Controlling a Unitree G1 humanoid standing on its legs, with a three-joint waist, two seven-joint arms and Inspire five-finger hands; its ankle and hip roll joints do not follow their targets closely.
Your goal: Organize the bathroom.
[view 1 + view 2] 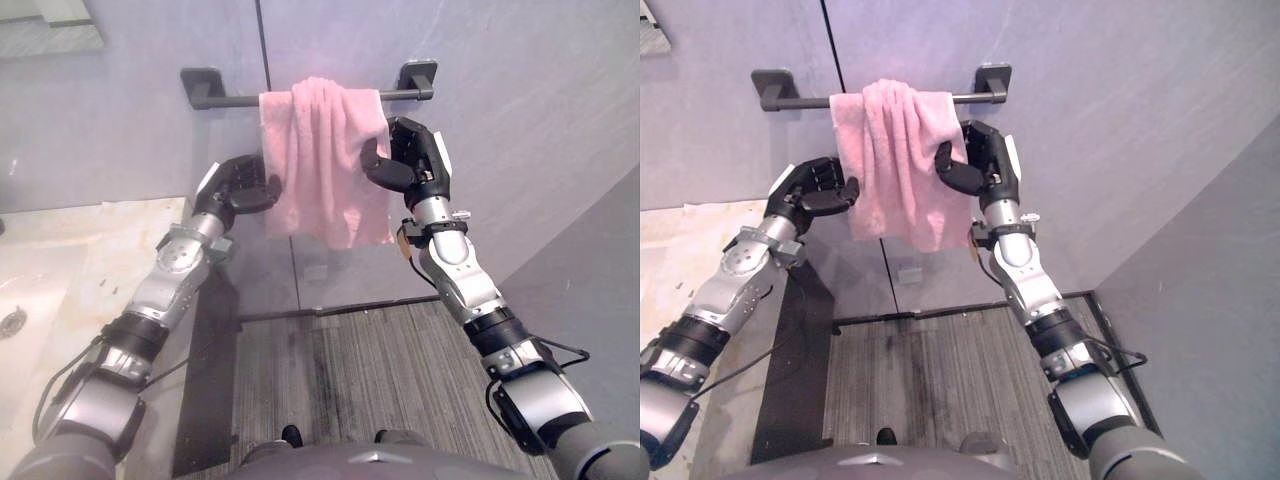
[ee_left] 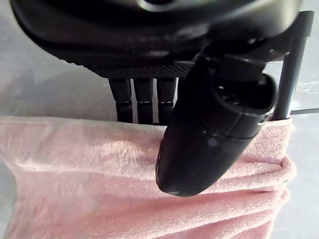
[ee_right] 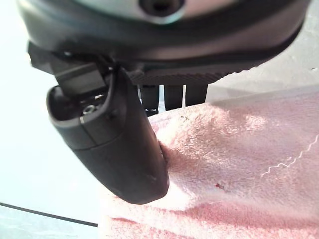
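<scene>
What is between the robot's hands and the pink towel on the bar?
Nothing visible. The left hand is closing on one side edge of the pink towel and the right hand pinches the other, while it hangs over the dark bar.

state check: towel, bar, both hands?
pink towel: draped over the bar, bunched, hanging down unevenly
towel bar: mounted on the wall, level, left part bare
left hand: at the towel's left edge, thumb in front of the cloth and fingers behind, closing on it
right hand: at the towel's right edge, thumb in front of the cloth and fingers behind, pinching it
</scene>
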